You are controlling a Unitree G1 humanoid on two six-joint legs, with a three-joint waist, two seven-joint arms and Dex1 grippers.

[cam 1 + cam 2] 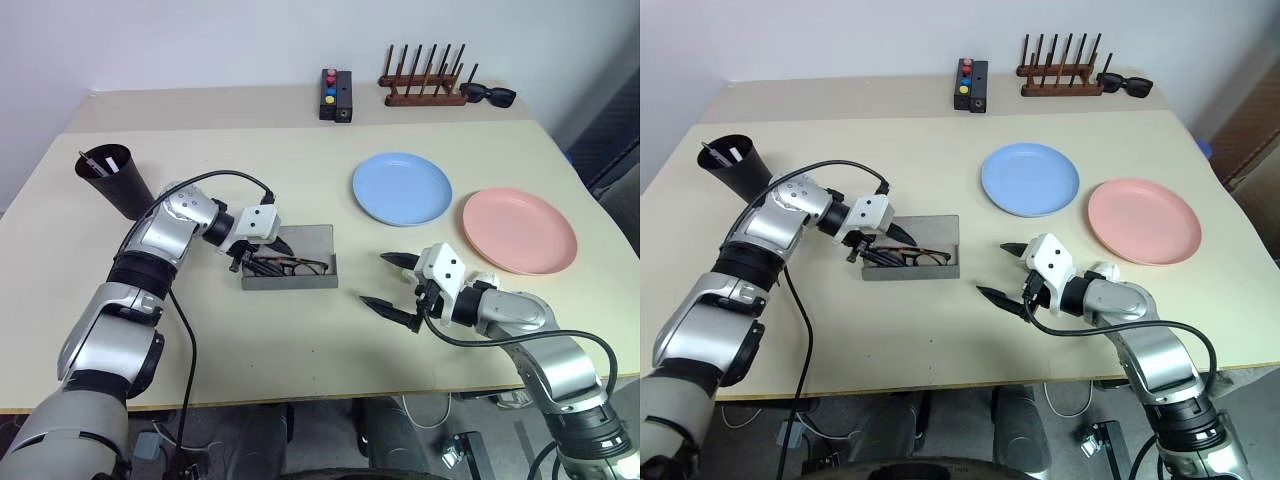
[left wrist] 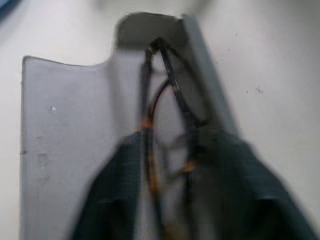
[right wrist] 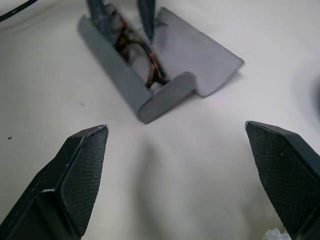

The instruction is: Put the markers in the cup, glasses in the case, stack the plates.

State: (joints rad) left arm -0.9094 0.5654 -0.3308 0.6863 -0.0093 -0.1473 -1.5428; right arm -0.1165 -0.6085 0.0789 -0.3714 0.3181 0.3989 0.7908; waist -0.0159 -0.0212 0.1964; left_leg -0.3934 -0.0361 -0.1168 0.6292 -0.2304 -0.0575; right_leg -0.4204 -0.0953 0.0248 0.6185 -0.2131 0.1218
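The grey case point(image 1: 312, 240) lies open in the middle of the table, with the dark-rimmed glasses point(image 1: 297, 266) in its trough. My left gripper point(image 1: 262, 256) reaches into the case from the left. Its fingers point(image 2: 115, 195) stand apart on either side of the glasses point(image 2: 170, 85), so it is open. My right gripper point(image 1: 375, 280) hovers wide open just right of the case point(image 3: 165, 95), holding nothing. The black cup point(image 1: 112, 180) stands at the far left with a white marker point(image 1: 95, 160) poking from it. The blue plate point(image 1: 402, 188) and the pink plate point(image 1: 519, 230) lie side by side.
Along the back edge sit a small black box with coloured buttons point(image 1: 335, 95), a wooden peg rack point(image 1: 425, 88) and black sunglasses point(image 1: 488, 95). A cable loops from my left wrist over the table beside the case.
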